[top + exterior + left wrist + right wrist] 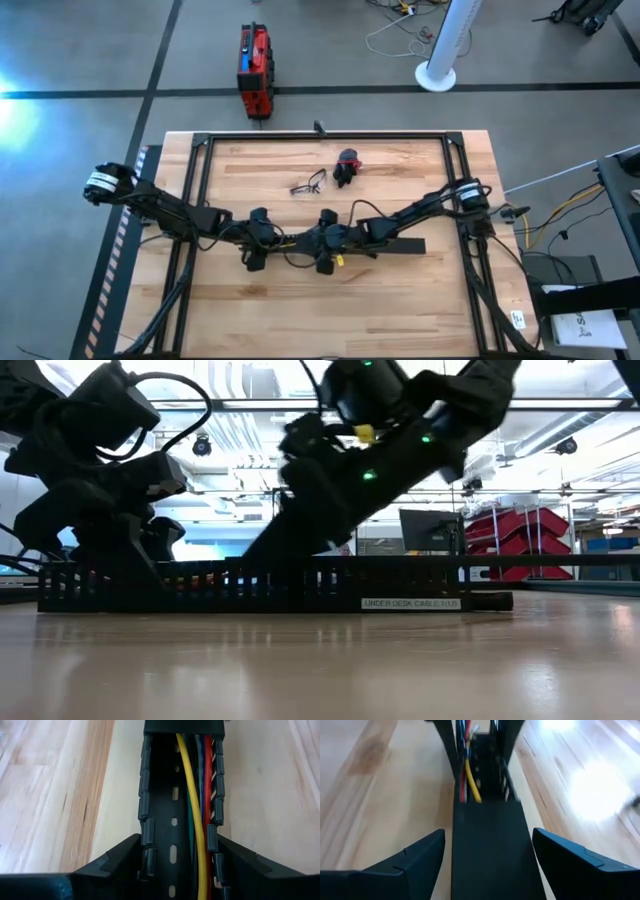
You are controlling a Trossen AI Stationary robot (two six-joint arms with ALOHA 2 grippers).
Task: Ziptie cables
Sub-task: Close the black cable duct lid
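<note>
Yellow and red cables point(200, 820) lie in the duct point(172, 795); the left fingers grip it, the right fingers straddle it, released.

Grey floor point(80, 50), red bins point(520, 545), bright ceiling lights point(240, 430).

right hand open, left closed on the duct, both lowered.
</note>
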